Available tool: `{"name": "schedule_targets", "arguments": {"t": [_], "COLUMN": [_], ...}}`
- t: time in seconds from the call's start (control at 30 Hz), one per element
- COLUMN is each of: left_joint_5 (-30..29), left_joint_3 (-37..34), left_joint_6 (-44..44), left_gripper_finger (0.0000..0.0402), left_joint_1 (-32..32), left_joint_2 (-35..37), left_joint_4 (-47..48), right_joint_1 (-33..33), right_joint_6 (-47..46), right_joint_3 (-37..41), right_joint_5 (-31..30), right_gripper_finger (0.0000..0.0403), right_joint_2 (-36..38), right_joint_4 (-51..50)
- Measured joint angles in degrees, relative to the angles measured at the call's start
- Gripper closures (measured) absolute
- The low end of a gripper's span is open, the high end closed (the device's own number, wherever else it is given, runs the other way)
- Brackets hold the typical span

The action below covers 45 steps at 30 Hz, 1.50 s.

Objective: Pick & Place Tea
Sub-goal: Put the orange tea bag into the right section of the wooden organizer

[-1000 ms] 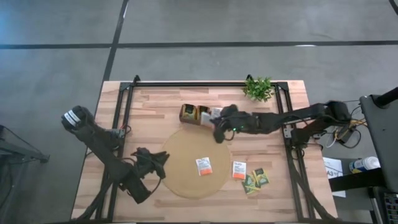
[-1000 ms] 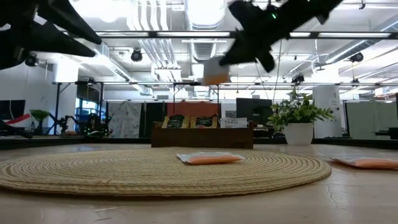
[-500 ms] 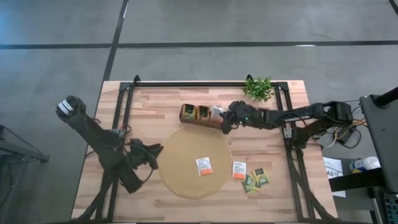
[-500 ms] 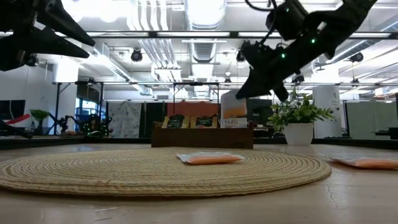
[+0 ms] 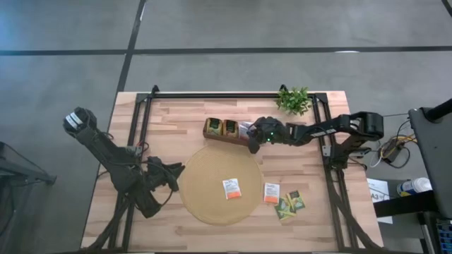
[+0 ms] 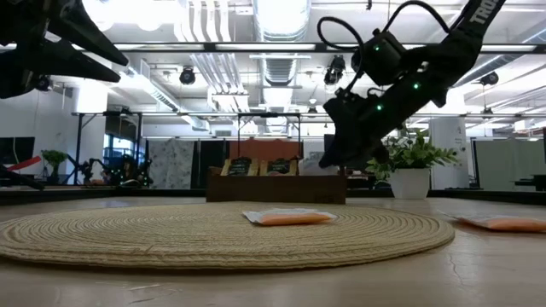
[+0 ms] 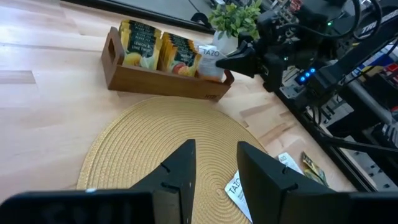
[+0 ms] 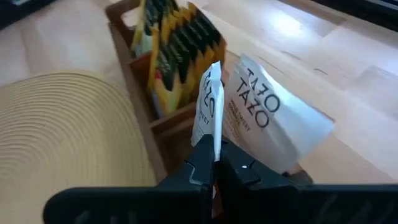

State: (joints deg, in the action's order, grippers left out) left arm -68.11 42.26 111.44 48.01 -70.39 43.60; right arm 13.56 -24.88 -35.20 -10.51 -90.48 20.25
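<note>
A white tea sachet point(image 8: 209, 106) stands on edge, pinched between the closed fingers of the right gripper point(image 8: 216, 163), which holds it over the end compartment of the dark wooden tray point(image 5: 227, 130), the one nearest the right arm. In the right wrist view another white sachet point(image 8: 273, 121) leans in that same compartment just beside the held one, and the neighbouring compartments are packed with upright yellow sachets point(image 8: 177, 53). From above, the right gripper point(image 5: 256, 132) reaches across the table from the right side to the tray's end, and in the low view it hangs down at the tray's right end, in front of the small potted plant point(image 6: 409, 166). The tray sits just behind the round woven mat point(image 5: 220, 185), with the plant point(image 5: 294, 100) further back near the table's rear edge. One white and orange sachet point(image 5: 232, 188) lies flat on the mat, another point(image 5: 271, 192) lies on the bare wood just off the mat's right edge, and a few green sachets point(image 5: 291, 204) lie in a loose cluster beside that. The left gripper point(image 5: 171, 178) hovers at the mat's left edge, well apart from the tray, its fingers point(image 7: 180, 171) parted with nothing between them.
</note>
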Motion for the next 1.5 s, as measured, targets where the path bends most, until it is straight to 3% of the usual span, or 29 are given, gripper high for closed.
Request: {"name": "schedule_targets", "arguments": {"t": [0.37, 0.63, 0.77, 1.0, 1.13, 1.2, 1.33, 1.4, 1.5], "left_joint_5": [0.1, 0.1, 0.1, 0.4, 4.4, 6.0, 6.7, 7.8, 11.5], "left_joint_3": [0.0, -0.8, -1.1, -1.2, -1.4, -1.4, -3.0, -4.8, -7.4], "left_joint_6": [0.1, 1.4, 2.3, 2.5, 0.1, -0.8, -0.9, -3.0, -13.4], "left_gripper_finger": [0.0289, 0.0289, 0.0289, 0.0289, 0.0289, 0.0289, 0.0289, 0.0289, 0.0289], "left_joint_1": [0.0, -0.6, -0.8, -0.7, -0.9, -1.1, -2.7, -4.1, -6.7], "left_joint_2": [0.0, 0.0, 0.0, 0.0, -0.1, -0.5, -2.4, -3.5, -6.8], "left_joint_4": [-0.2, -0.3, -0.4, -2.4, -5.3, -6.6, -12.9, -20.7, -37.7], "right_joint_1": [0.0, 0.0, 0.0, 0.0, -0.7, -1.0, -1.1, -1.8, -4.0], "right_joint_6": [2.9, 3.3, 9.0, 17.7, 18.1, 18.4, 16.3, 13.6, 9.9], "right_joint_3": [-0.1, -1.0, -2.1, -8.5, -12.3, -13.9, -17.0, -17.9, -18.2], "right_joint_5": [-6.1, -4.4, -3.8, -4.2, -3.6, -0.4, 14.8, 20.0, 22.7], "right_gripper_finger": [0.039, 0.0328, 0.0299, 0.0291, 0.0298, 0.0301, 0.0308, 0.0311, 0.0314], "right_joint_2": [0.0, 0.1, 0.7, 1.7, 3.2, 3.5, 3.4, 2.8, 1.6], "right_joint_4": [-3.1, -6.3, -7.9, -20.6, -25.7, -27.5, -30.4, -31.3, -32.5]}}
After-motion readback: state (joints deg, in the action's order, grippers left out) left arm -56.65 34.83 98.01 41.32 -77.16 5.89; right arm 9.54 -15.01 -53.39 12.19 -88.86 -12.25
